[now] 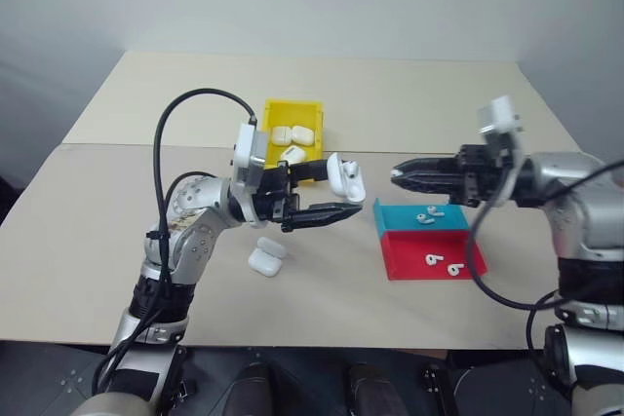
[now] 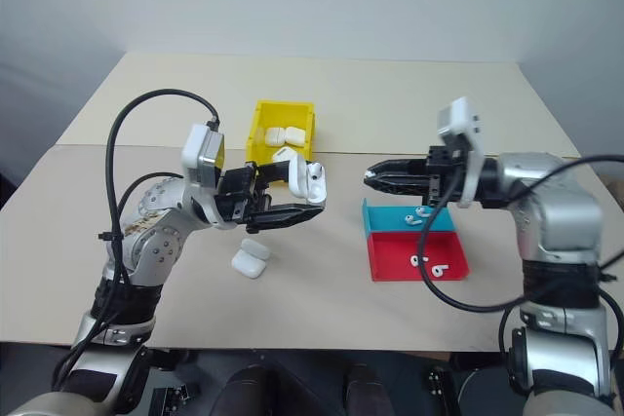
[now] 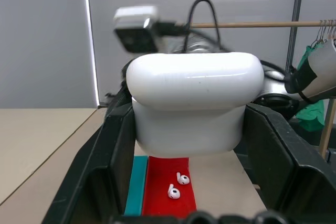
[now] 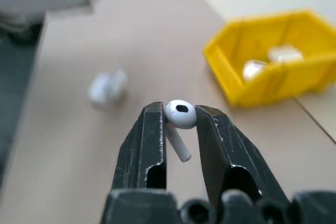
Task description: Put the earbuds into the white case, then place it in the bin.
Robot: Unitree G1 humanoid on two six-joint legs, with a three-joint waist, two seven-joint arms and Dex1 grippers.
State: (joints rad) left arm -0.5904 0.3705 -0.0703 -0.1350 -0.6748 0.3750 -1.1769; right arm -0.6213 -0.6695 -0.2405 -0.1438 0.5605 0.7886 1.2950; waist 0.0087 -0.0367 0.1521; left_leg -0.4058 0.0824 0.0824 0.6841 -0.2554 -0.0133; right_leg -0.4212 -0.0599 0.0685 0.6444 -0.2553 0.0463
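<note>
We see the white case point(image 1: 344, 177) clamped in our left gripper point(image 1: 327, 192), lid flipped up, held above the table point(image 1: 97, 241); its socket side faces right. At its three o'clock our right gripper point(image 4: 181, 116) pinches one earbud point(image 4: 179, 115). Four earbuds point(image 1: 429, 213) lie on the teal-and-red tray point(image 1: 409, 258). The bin point(image 1: 292, 114), at the case's eleven o'clock, holds more cases, partly hidden. Another case point(image 1: 265, 256) lies at seven o'clock.

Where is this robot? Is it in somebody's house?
Probably not a house. It looks like a robot practice room: a plain table, bare grey walls, and sorting things laid out, a yellow bin and a teal-and-red tray of earbuds.
</note>
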